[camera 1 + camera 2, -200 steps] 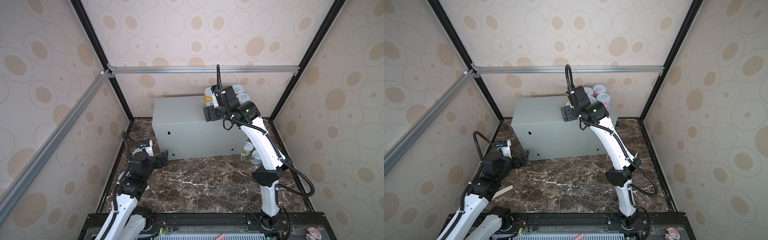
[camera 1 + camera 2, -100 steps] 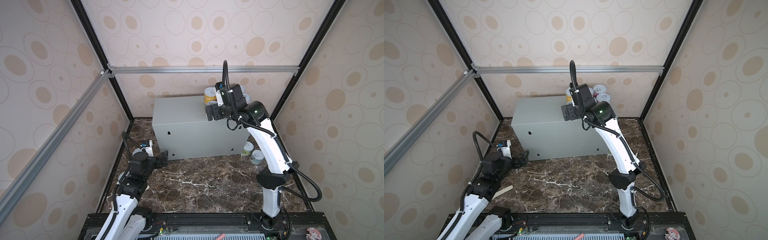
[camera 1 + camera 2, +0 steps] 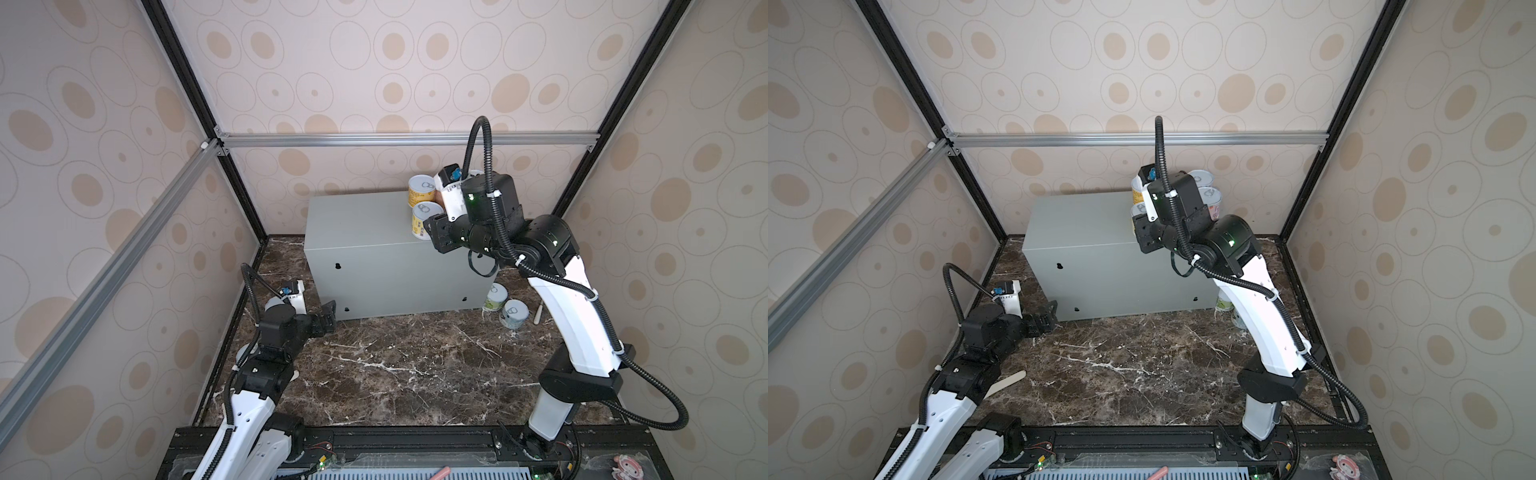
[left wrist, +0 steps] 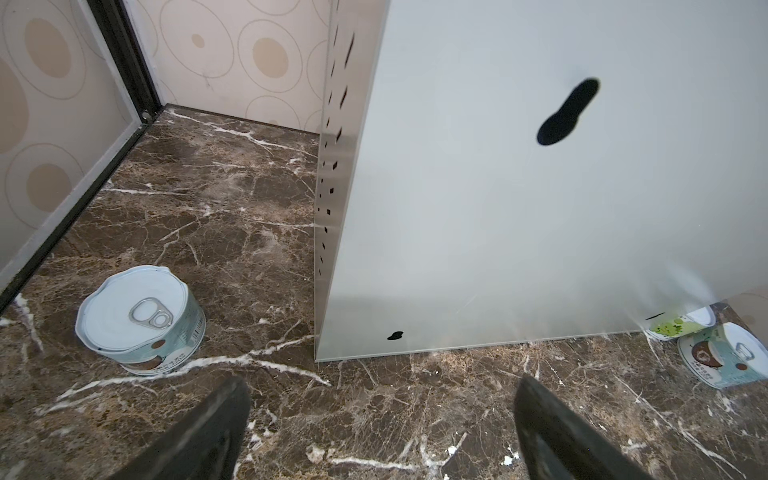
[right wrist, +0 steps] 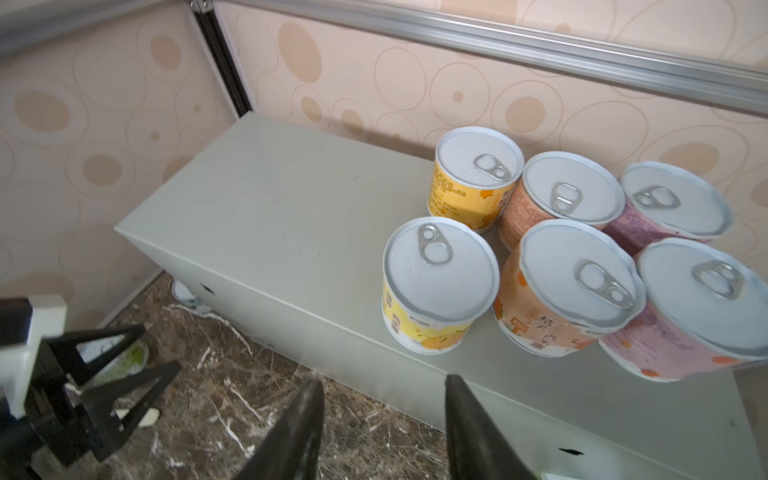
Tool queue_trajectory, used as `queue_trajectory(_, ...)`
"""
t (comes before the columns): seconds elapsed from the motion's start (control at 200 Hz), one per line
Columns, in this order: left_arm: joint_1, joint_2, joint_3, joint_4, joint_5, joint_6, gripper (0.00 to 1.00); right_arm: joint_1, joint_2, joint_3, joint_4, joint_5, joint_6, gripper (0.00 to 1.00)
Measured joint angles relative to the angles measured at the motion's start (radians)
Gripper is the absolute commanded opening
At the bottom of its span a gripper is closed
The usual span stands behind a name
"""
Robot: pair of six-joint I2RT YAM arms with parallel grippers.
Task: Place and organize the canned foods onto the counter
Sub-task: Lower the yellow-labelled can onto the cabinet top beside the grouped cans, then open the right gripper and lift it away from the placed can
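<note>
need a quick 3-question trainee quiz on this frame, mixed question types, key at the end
1. How many tins stand on the counter in the right wrist view?
2. True or false: the left gripper is clamped on a tin.
3. Where is the dented pale teal tin? A) on the counter B) on the marble floor, apart from the counter C) stacked on another tin

Key: 1) six; 2) false, its jaws stand open with nothing between them; 3) B
</note>
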Motion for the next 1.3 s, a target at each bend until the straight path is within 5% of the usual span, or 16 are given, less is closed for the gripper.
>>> queue_trajectory(1.3,0.000,0.020,-0.001,0.000,0.016,0.000,0.99,-0.169,0.174,-0.015,0.024,-0.281,0.048,0.37)
